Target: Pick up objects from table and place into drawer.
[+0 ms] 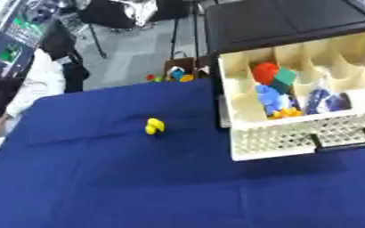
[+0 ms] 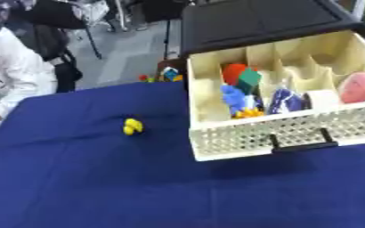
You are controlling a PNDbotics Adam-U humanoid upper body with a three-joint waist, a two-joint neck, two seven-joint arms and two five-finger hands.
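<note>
- Standing pulled out at the right of the blue tablecloth [image 1: 139, 178], the cream drawer [image 2: 240, 142] has a perforated front with a black handle [image 2: 301, 143] and thin dividers making several compartments; behind the drawer sits the black cabinet top [image 2: 256, 20]
- Inside the drawer, the compartment second from its left wall holds a red piece [image 1: 265, 71], a green block [image 1: 283, 78], a light blue toy [image 1: 269, 99] and something orange [image 1: 285, 113] against the front wall; the next compartment to the right holds a dark blue item [image 2: 285, 101]; a pink rounded object [image 2: 360, 87] lies in the rightmost part, with a pale cylinder [image 2: 321, 99] just beside it
- A small yellow object [image 1: 154, 126] lies on the cloth to the left of the drawer, well apart from it; nothing touches it
- Beyond the far edge of the cloth, just left of the drawer's back corner, a cluster of small coloured toys [image 1: 174, 75] shows
- Only part of one robot hand appears in view, so I cannot tell how open the hands are or whether they have hold of anything
</note>
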